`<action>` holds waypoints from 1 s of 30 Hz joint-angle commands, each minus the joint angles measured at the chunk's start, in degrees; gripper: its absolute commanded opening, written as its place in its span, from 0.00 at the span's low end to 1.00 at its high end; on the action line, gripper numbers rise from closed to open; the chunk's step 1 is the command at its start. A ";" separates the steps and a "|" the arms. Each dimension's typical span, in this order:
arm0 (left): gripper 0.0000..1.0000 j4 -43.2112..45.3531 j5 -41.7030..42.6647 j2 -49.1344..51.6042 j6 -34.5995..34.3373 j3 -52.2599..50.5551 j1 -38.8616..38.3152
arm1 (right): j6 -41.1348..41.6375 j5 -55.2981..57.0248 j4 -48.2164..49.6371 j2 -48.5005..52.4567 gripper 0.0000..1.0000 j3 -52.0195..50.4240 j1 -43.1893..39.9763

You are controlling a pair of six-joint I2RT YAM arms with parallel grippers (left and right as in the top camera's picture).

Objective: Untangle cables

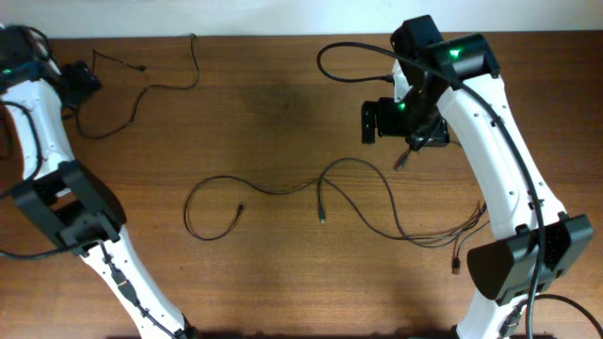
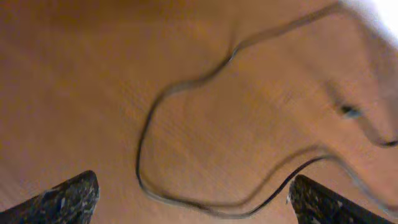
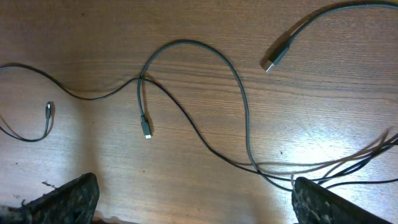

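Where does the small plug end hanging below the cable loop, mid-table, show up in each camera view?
Overhead: the plug end lies near the picture's centre, just below the middle.
Right wrist: the plug end sits left of centre, at the tip of a short strand pointing down.
Left wrist: not in it; only a separate cable loop shows.
Shared landmark: the second small plug to its left, in the overhead and right wrist views.

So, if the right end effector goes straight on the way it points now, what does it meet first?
The right end effector would probably meet the black cables crossing on the table just ahead; nothing shows before them, though depth is unclear.
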 commanded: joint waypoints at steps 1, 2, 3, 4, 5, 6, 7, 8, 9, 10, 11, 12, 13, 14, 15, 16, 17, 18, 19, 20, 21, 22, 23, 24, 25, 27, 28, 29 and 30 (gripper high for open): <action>0.99 -0.74 -3.61 -0.72 -5.31 -6.05 -0.70 | -0.44 -0.33 -0.02 -0.26 0.98 -0.35 0.37; 0.99 -0.63 -3.61 -0.70 -5.38 -7.26 -0.70 | -0.44 -0.33 -0.02 -0.26 0.98 -0.35 0.37; 0.99 0.07 -4.11 -0.66 -6.12 -9.20 -0.70 | -0.44 -0.33 -0.02 -0.26 0.98 -0.35 0.37; 0.99 0.48 -4.70 -0.66 -6.54 -10.16 -0.70 | -0.44 -0.33 -0.02 -0.26 0.98 -0.35 0.37; 1.00 1.18 -6.49 -0.66 -6.95 -11.72 -0.68 | -0.44 -0.33 -0.02 -0.26 0.98 -0.35 0.37; 1.00 1.84 -7.80 -0.66 -7.30 -12.61 -0.66 | -0.44 -0.33 -0.02 -0.26 0.98 -0.35 0.37; 0.98 2.99 -8.70 -0.66 -7.21 -13.88 -0.50 | -0.44 -0.33 -0.02 -0.26 0.98 -0.35 0.37; 0.93 4.02 -8.70 -0.63 -7.23 -14.88 -0.33 | -0.42 -0.33 -0.02 -0.26 0.99 -0.35 0.37; 0.88 4.79 -8.63 -0.48 -7.21 -15.52 -0.11 | -0.44 -0.33 -0.02 -0.26 0.98 -0.35 0.37; 0.84 5.97 -8.48 -0.44 -7.21 -16.46 0.20 | -0.44 -0.33 -0.02 -0.26 0.98 -0.35 0.37; 0.84 7.10 -8.50 -0.42 -7.21 -17.40 0.46 | -0.44 -0.33 -0.02 -0.26 0.98 -0.35 0.37; 0.84 9.16 -8.37 -0.42 -7.17 -18.49 0.90 | -0.44 -0.33 -0.02 -0.26 0.98 -0.35 0.37; 0.77 10.05 -8.26 -0.42 -7.19 -18.82 1.22 | -0.44 -0.33 -0.02 -0.26 0.98 -0.35 0.37; 0.70 11.50 -8.02 -0.42 -7.19 -19.19 1.60 | -0.44 -0.33 -0.02 -0.26 0.98 -0.35 0.37; 0.60 12.28 -8.07 -0.42 -7.15 -19.23 1.75 | -0.44 -0.33 -0.02 -0.26 0.98 -0.35 0.37; 0.54 12.87 -8.04 -0.37 -6.73 -19.26 1.90 | -0.44 -0.33 -0.02 -0.26 0.98 -0.35 0.37; 0.50 13.64 -8.07 -0.31 -5.99 -19.28 1.97 | -0.44 -0.33 0.00 -0.26 0.98 -0.35 0.37; 0.49 14.43 -8.04 0.00 -4.74 -19.28 1.99 | -0.44 -0.33 -0.02 -0.26 0.98 -0.35 0.37; 0.49 14.84 -8.04 0.33 -4.13 -19.28 1.99 | -0.44 -0.33 -0.02 -0.26 0.98 -0.35 0.37; 0.49 15.28 -8.00 0.87 -4.13 -19.28 1.99 | -0.42 -0.33 -0.02 -0.26 0.98 -0.35 0.37; 0.50 15.65 -7.67 1.38 -4.11 -19.28 1.99 | -0.44 -0.33 -0.02 -0.26 0.99 -0.35 0.37; 0.50 15.87 -7.54 2.21 -3.67 -19.28 1.97 | -0.44 -0.33 0.00 -0.26 0.98 -0.35 0.37; 0.48 15.89 -7.56 3.02 -3.23 -19.28 1.95 | -0.44 -0.33 -0.02 -0.26 0.98 -0.35 0.37; 0.44 15.87 -7.58 3.48 -2.97 -19.28 1.95 | -0.44 -0.33 -0.02 -0.26 0.98 -0.35 0.37; 0.38 15.91 -7.58 4.02 -2.36 -19.28 1.95 | -0.44 -0.33 0.00 -0.26 0.98 -0.35 0.37; 0.22 16.13 -7.61 4.48 -0.59 -19.28 2.01 | -0.44 -0.33 -0.02 -0.26 0.98 -0.35 0.37; 0.15 16.35 -7.61 4.50 0.26 -19.28 2.01 | -0.44 -0.33 0.00 -0.26 0.98 -0.35 0.37; 0.10 16.76 -7.61 4.50 1.11 -19.28 2.10 | -0.44 -0.33 -0.02 -0.26 0.98 -0.35 0.37; 0.00 17.53 -7.61 4.48 2.89 -19.23 2.12 | -0.44 -0.33 -0.02 -0.26 0.98 -0.35 0.37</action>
